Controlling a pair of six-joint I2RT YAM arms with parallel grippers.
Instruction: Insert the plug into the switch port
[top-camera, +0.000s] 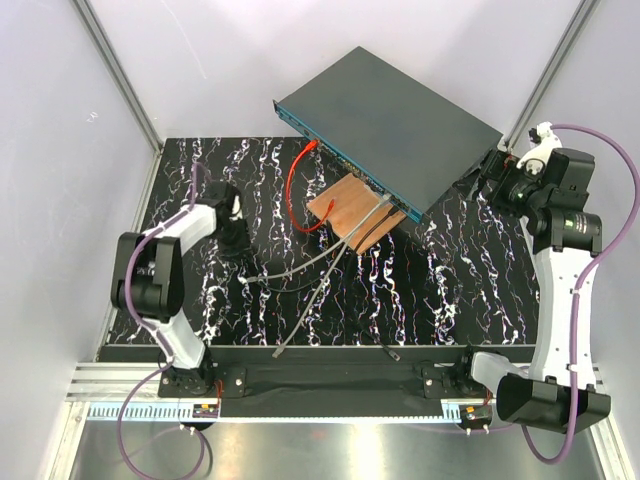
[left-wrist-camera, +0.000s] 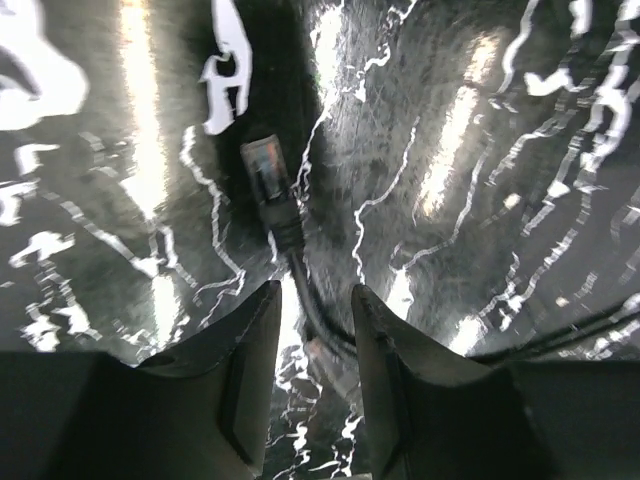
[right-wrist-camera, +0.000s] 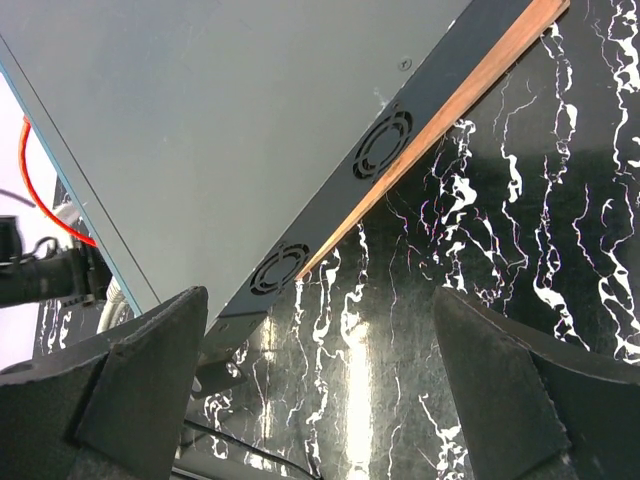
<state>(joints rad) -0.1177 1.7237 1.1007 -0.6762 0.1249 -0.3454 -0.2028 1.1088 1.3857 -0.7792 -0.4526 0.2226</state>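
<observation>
Left gripper (left-wrist-camera: 315, 295) is sitting low over the table (top-camera: 450, 290). Its two fingers (left-wrist-camera: 240, 370) are standing on each side of a black cable (left-wrist-camera: 300, 265), just behind the plug (left-wrist-camera: 265, 165). I cannot tell if they are pinching it yet. Grabbing there is leaving the plug tip free for going into a hole.

On the other side, the right gripper (right-wrist-camera: 320, 400) is hanging wide open, holding nothing, by the back corner of the switch (top-camera: 400, 120), maybe for steadying it. The switch is lying well apart from the plug, with its blue side (top-camera: 335, 160) facing the left arm.

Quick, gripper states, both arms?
Left gripper: partly open, fingers straddling the black cable behind its plug, not clamped.
Right gripper: wide open, empty, beside the switch.
</observation>
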